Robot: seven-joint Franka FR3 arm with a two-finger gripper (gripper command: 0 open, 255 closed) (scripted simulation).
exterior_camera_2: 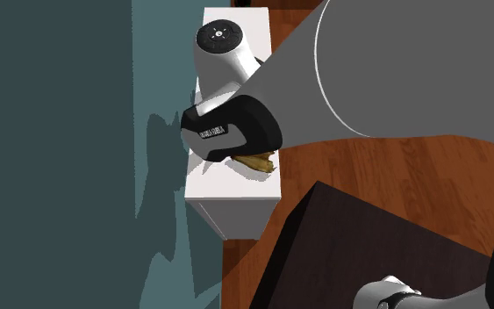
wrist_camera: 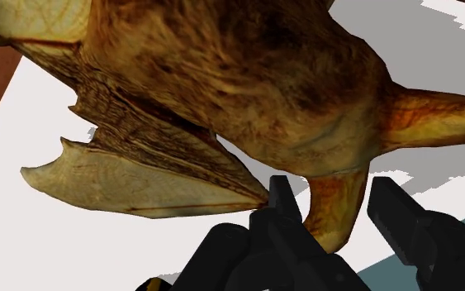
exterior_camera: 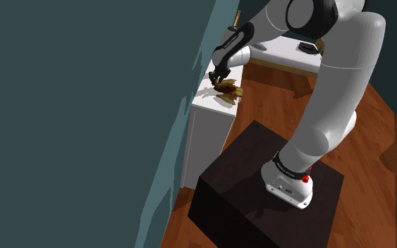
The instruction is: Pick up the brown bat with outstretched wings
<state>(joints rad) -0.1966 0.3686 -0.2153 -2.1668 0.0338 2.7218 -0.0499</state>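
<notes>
The brown bat (exterior_camera: 229, 89) lies with its wings spread at the near end of a white cabinet top (exterior_camera: 205, 106). My gripper (exterior_camera: 221, 77) comes down on it from above. In the wrist view the bat's furry body (wrist_camera: 247, 74) looms close, one ribbed wing reaching out to the side. A thin tan limb of the bat sits between the two black fingers (wrist_camera: 282, 207), which stand open on both sides of it, so the gripper (wrist_camera: 331, 188) is not yet shut on the bat. In the second exterior view the hand covers most of the bat (exterior_camera_2: 257, 162); a tan edge pokes out over the cabinet (exterior_camera_2: 236, 189).
A teal wall (exterior_camera: 84, 106) runs right beside the cabinet. The dark box stand (exterior_camera: 260, 183) sits on a wooden floor (exterior_camera: 373, 197) just in front of the cabinet. Further back a white table (exterior_camera: 288, 51) carries small objects.
</notes>
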